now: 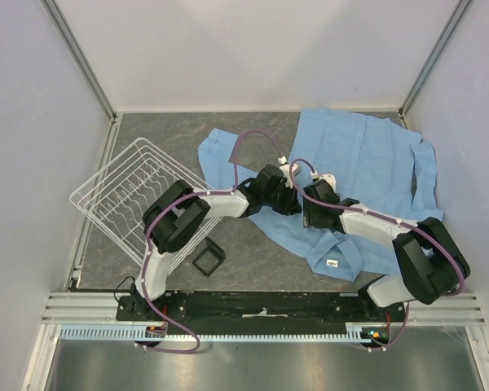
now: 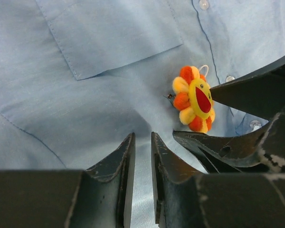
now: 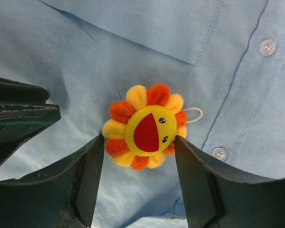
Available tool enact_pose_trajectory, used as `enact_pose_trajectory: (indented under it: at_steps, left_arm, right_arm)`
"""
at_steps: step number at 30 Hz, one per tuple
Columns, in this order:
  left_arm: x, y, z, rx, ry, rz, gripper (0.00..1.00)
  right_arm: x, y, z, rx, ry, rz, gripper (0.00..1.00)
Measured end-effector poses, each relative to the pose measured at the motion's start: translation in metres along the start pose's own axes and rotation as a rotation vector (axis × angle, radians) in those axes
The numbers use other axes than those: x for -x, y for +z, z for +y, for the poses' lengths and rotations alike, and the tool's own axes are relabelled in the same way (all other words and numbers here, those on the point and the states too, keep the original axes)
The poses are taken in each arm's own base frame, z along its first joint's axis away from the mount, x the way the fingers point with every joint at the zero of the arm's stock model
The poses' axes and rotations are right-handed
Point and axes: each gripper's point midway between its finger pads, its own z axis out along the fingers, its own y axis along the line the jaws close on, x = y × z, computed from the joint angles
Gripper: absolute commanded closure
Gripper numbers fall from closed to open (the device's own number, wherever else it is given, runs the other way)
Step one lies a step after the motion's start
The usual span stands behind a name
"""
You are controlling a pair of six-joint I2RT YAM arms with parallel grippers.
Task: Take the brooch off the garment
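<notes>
**Brooch (image 3: 145, 127) on the garment (image 1: 375, 171), a claw at each side**

Over on the left, a white wire rack (image 1: 122, 191) sits on the grey table (image 1: 171, 130). A small black square frame (image 1: 209, 257) lies on the table nearer the arms' bases.

Next along, the left claw (image 2: 142, 142) is down at the cloth, just beside the brooch. Its fingers are drawn nearly together, with a thin strip of blue showing in the slit. Whether it is pinching the cloth I cannot tell.

The brooch has orange and yellow petals round a yellow face with a red mouth. It sits on the front of the garment, just off the corner of the chest pocket (image 2: 114, 33) and beside the row of buttons (image 3: 266, 47). A small white loop pokes out at its edge.

The right claw (image 3: 138, 138) is released, with its fingers (image 3: 90, 185) spread and one on either side of the brooch. The tips are right at the outer petals, which look round and unsquashed.

Farther right, the light blue garment lies spread out over that half of the table. Its collar is towards the near edge, showing a white label (image 1: 332, 262).
</notes>
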Motion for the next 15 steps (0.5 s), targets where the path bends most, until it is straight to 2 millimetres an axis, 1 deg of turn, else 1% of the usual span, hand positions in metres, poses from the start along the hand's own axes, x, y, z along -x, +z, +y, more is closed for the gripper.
enact_pose_trajectory:
  at_steps: [5,8,11,15]
  left_arm:
    - [-0.002,0.000,0.003,0.020,-0.029,0.005,0.76]
    - [-0.003,0.000,0.005,0.031,-0.040,0.004,0.76]
    - [-0.004,0.000,0.006,0.039,-0.045,0.007,0.76]
    - [-0.005,-0.001,0.007,0.042,-0.048,0.013,0.76]
  right_arm:
    - [0.003,0.001,0.000,-0.045,-0.029,-0.009,0.32]
    - [0.005,0.001,-0.004,-0.072,-0.028,-0.020,0.32]
    - [0.007,-0.001,-0.007,-0.092,-0.023,-0.034,0.35]
    - [0.014,-0.005,-0.010,-0.104,-0.013,-0.060,0.44]
